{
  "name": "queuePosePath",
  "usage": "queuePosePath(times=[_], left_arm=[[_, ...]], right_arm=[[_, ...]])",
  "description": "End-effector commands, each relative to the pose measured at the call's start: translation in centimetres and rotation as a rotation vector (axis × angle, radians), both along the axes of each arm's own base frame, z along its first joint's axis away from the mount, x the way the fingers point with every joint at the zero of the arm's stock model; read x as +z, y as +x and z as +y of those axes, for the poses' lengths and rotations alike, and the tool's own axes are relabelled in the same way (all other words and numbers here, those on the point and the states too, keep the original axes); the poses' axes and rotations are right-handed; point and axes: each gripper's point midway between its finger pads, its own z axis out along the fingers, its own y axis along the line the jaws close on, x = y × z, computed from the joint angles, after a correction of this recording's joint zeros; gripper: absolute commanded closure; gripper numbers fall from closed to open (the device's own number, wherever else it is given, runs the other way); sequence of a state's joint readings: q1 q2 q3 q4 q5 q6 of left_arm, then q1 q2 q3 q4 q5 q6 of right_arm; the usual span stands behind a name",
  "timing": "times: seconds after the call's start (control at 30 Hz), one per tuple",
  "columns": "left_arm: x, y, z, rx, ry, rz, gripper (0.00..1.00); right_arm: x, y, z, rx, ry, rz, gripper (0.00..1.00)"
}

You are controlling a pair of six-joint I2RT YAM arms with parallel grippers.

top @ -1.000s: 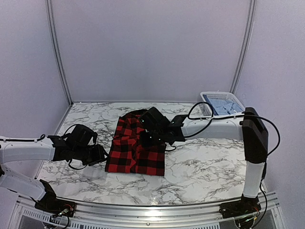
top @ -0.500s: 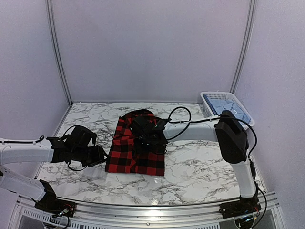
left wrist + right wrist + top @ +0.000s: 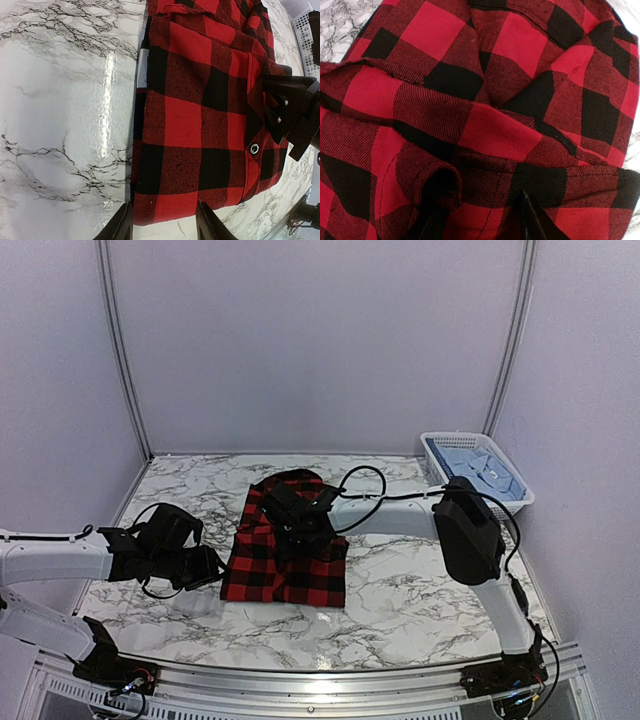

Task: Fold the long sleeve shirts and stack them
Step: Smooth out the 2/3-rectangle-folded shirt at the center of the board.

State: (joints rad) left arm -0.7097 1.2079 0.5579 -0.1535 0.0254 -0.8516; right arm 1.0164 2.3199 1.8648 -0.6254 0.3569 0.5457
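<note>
Right pincer [image 3: 300, 530] has swung left onto the plaid shirt [image 3: 272, 572], mid-bench [image 3: 420, 585]; cloth bunches between its jaws, grip unclear. Left pincer [image 3: 210, 566], moderately wide and empty, hovers at the shirt's left hem.

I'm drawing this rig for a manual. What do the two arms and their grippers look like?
Both the left arm and right arm have white tubular links with black joints and looping black cables. The left gripper and right gripper are black, with tapered fingers.

Right pincer [image 3: 480, 220] tips buried in checked shirt [image 3: 485, 130] folds; grip perhaps loose, unclear.
</note>
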Motion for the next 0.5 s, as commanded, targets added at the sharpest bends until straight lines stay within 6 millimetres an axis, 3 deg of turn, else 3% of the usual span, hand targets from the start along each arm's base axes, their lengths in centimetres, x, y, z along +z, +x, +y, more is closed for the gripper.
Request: queuePosePath(times=[0.0, 0.3, 0.47], left_arm=[[-0.1, 0.0, -0.3, -0.015, -0.006, -0.007, 0.56], [-0.4, -0.1, -0.3, -0.019, -0.001, -0.002, 0.56], [-0.4, 0.0, -0.4, -0.021, -0.004, -0.002, 0.56]], right_arm=[[1.1, 0.6, 0.1, -0.023, -0.013, -0.034, 0.57], [4.8, 1.2, -0.2, -0.055, 0.047, -0.098, 0.66], [5.1, 1.7, 0.2, -0.046, 0.068, -0.097, 0.78]])
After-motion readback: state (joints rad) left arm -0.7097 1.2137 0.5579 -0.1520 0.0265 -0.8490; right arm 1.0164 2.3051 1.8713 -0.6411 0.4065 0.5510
